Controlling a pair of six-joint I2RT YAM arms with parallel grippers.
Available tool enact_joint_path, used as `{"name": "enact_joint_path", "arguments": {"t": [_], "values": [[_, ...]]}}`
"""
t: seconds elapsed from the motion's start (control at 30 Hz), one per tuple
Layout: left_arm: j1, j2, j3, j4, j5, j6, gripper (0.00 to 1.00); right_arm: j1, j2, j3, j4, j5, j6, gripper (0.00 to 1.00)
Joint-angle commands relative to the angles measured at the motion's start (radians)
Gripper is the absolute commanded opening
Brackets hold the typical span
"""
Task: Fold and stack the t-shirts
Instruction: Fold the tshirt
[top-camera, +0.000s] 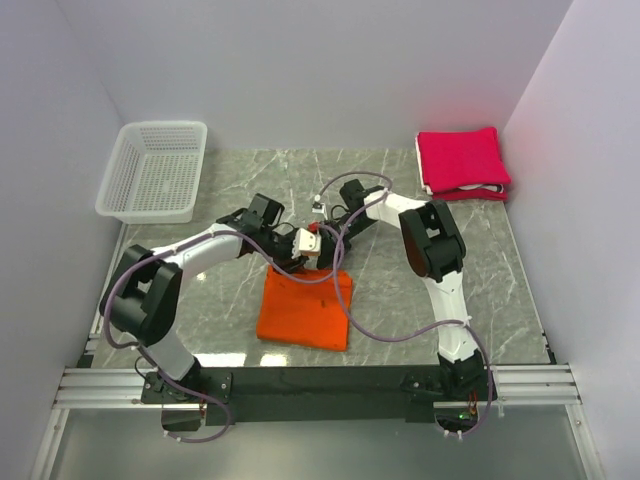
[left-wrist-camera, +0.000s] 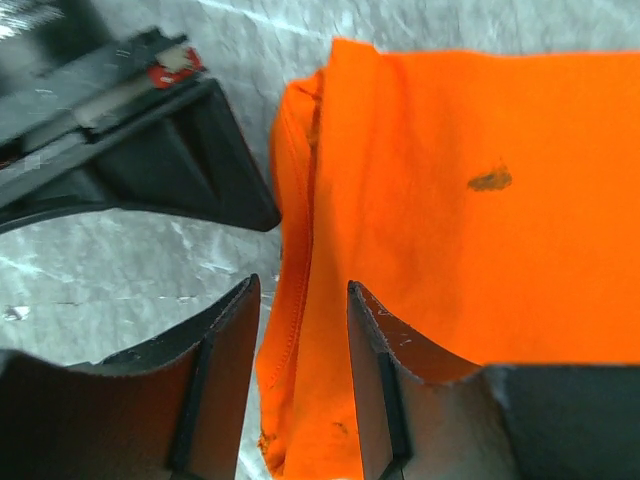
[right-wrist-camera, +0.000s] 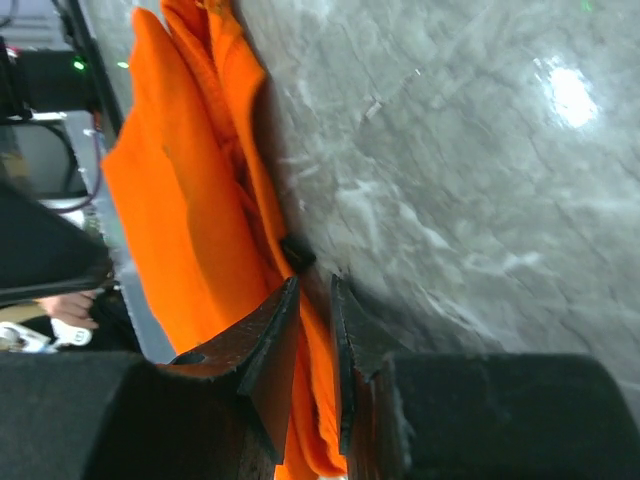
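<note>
The orange t-shirt (top-camera: 305, 308) lies folded into a rough rectangle on the table in front of the arms. Both grippers meet at its far edge. My left gripper (top-camera: 292, 254) is open, and its jaws straddle the shirt's hemmed edge (left-wrist-camera: 300, 300) with table showing beside the cloth. My right gripper (top-camera: 318, 240) is slightly open at the same edge of the orange t-shirt (right-wrist-camera: 200, 230), where its fingers are around the cloth (right-wrist-camera: 315, 282) but don't yet pinch it. The crimson-pink t-shirts (top-camera: 462, 162), with a white layer among them, sit stacked at the far right.
A white mesh basket (top-camera: 155, 170) stands at the far left corner. The grey marble table (top-camera: 394, 166) is walled in on three sides. The right gripper's black body (left-wrist-camera: 150, 130) shows close beside my left fingers.
</note>
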Motion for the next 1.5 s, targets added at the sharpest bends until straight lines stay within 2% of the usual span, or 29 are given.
{"name": "enact_joint_path", "arguments": {"t": [0.0,0.37,0.47,0.6,0.63,0.77,0.97,1.3,1.47], "values": [[-0.025,0.026,-0.017,0.007,-0.028,0.068,0.46,0.012,0.017,0.031,0.049,-0.067,0.054,0.26],[-0.075,0.114,0.052,-0.042,-0.068,0.089,0.45,0.024,0.072,0.012,0.069,-0.056,0.093,0.24],[-0.083,0.132,0.072,-0.068,-0.073,0.103,0.43,0.023,0.08,0.012,0.058,-0.052,0.088,0.23],[-0.083,0.129,0.069,-0.057,-0.066,0.094,0.25,0.027,0.089,0.006,0.043,-0.048,0.071,0.19],[-0.083,0.123,0.069,-0.056,-0.06,0.086,0.16,0.029,0.09,0.005,0.041,-0.048,0.065,0.18],[-0.077,0.073,0.051,-0.01,-0.05,0.057,0.01,0.032,0.092,-0.012,0.038,-0.048,0.053,0.15],[-0.057,0.034,0.072,0.009,-0.056,0.043,0.01,0.037,0.093,-0.021,0.035,-0.053,0.043,0.13],[-0.032,0.106,0.074,0.023,-0.082,0.077,0.01,0.035,0.087,-0.003,0.028,-0.038,0.043,0.12],[-0.022,0.148,0.093,0.043,-0.099,0.086,0.01,0.031,0.08,0.028,0.008,0.02,0.043,0.13]]}}
